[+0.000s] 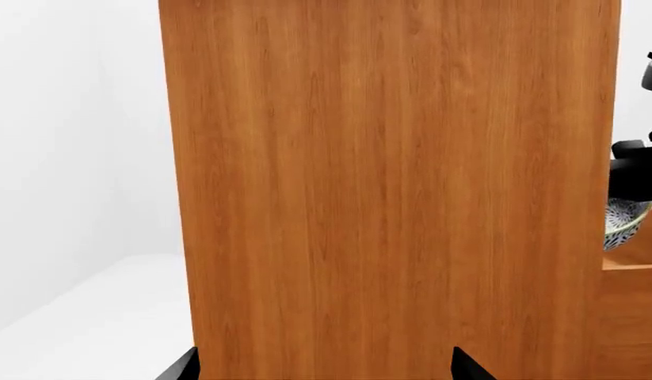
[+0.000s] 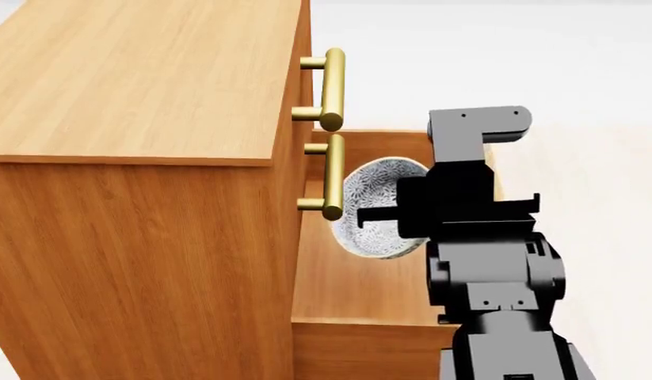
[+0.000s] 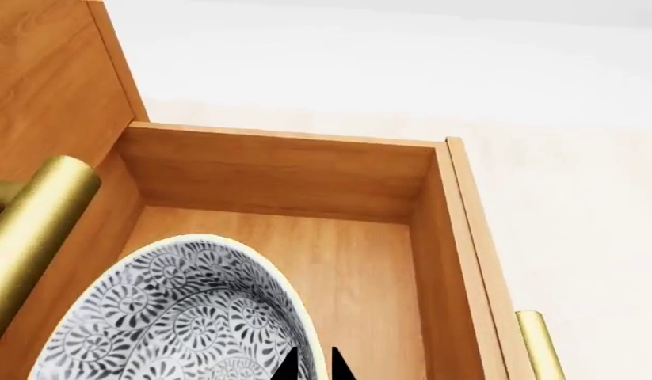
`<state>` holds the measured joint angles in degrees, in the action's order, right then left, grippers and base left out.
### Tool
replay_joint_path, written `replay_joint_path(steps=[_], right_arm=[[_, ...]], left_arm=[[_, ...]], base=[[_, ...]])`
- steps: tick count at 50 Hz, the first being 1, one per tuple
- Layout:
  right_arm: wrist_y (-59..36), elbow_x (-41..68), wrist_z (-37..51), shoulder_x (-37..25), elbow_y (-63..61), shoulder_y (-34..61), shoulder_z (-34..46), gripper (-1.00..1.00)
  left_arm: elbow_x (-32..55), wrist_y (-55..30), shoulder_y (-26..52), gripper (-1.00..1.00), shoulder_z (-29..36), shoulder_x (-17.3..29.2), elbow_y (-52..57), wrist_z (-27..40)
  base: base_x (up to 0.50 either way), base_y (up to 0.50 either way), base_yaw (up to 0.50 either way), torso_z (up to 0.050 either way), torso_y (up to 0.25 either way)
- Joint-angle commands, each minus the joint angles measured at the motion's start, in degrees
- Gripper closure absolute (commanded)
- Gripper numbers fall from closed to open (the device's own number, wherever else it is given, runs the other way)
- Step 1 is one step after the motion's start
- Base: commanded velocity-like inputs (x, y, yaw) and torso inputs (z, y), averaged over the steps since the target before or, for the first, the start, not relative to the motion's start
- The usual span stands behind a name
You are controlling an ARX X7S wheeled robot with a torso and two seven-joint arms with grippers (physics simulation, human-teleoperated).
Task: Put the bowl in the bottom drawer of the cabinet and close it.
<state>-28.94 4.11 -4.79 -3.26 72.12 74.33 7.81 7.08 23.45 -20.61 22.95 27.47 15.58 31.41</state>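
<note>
Right hand [image 2: 381, 214] pinching bowl [image 2: 376, 207] rim, tilted over open bottom drawer [image 3: 304, 170] for lowering | left hand [image 1: 326, 368] beside cabinet [image 1: 389, 190], we cannot tell its grip

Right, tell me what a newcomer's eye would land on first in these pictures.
First, the patterned bowl, tipped on its side and gripped at the rim by the right gripper above the open bottom drawer. Next, the orange-brown cabinet filling the head view's left, with two brass handles on the shut drawers just beside the bowl. The left wrist view is almost all cabinet side, with the bowl peeking past its edge.
</note>
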Motion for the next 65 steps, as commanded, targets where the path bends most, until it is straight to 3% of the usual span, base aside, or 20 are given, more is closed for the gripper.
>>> replay_joint_path(steps=[1,65], right_arm=[[-2.89,0.77,-1.42,-0.08,-4.96,-1.83,-0.10,1.00],[-3.07,4.88,-4.51,0.02,-0.12,-1.90,-0.38,1.00]], left_arm=[[0.05,0.39,0.23,-1.00,0.14,-0.06,-0.58,0.00],[0.33,-0.01,0.01,-1.00,0.43,0.65,0.41,0.77]], base=[[0.00,0.00,0.00,0.000,0.000],[0.00,0.00,0.00,0.000,0.000]])
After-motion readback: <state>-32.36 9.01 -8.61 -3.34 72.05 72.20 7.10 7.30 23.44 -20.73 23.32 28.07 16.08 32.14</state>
